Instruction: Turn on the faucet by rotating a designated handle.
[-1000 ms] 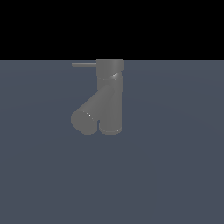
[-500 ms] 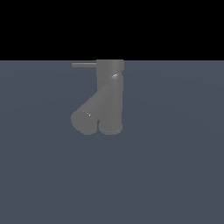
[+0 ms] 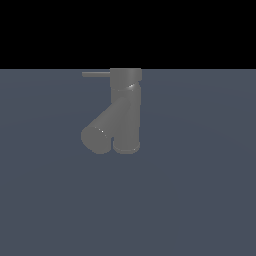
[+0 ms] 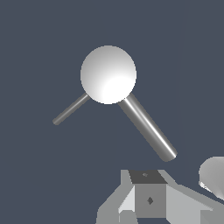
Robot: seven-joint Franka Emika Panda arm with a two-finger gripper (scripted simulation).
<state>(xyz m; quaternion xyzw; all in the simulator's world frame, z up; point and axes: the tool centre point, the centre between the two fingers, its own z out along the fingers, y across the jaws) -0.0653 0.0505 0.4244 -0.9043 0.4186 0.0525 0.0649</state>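
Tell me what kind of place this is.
Likely a bare simulated test scene, not a real kitchen: a lone grey faucet with a thin handle stands on a flat blue-grey floor under black.

Only the wrist view shows any of the robot: part of the gripper (image 4: 151, 199), a blocky, angular form in plain flat greys with no cables or lettering to be seen. At its middle sits a darker grey square block with a near-black top face, and both of these faces carry a small dark diamond-shaped mark; paler grey slanted panels flare outward on either side of it. Beside this assembly a smooth, rounded, pale grey to white body part (image 4: 213, 173) shows partly, cut off at the picture's edge.
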